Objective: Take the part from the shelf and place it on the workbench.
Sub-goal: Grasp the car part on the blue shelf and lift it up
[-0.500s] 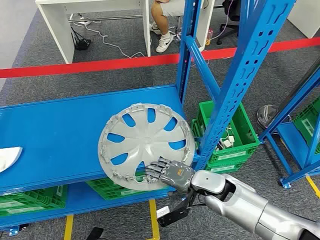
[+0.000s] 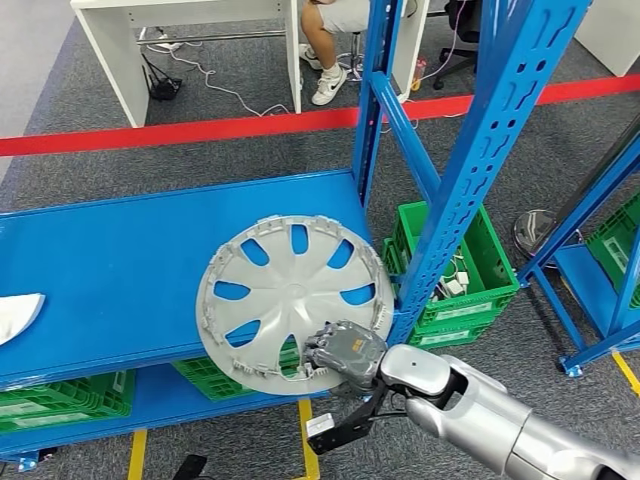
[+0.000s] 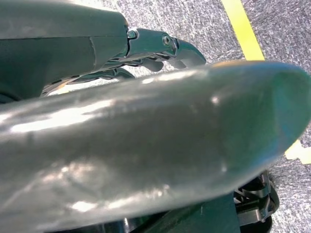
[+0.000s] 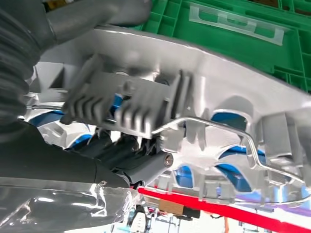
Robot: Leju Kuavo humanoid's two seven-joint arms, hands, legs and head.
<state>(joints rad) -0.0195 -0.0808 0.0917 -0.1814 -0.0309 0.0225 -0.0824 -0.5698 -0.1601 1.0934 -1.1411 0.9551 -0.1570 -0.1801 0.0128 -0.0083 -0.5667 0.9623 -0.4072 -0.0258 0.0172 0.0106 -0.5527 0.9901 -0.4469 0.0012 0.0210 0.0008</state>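
Sliding outward, the hubcap now overhangs the shelf's front edge, right hand fingers holding its rim; pull level, avoiding the upright.

A blue steel shelf spans a workshop floor covered in grey carpet, its perforated uprights rising out of frame. A red tape line crosses the carpet behind the shelf, and yellow floor markings run beneath it. Green plastic crates sit on the floor beside the upright and under the shelf board, one holding small white items. Beyond the tape stands a white desk with loose cables trailing below; a seated person's legs and white sneakers are seen beside it. A second blue rack stands at right.
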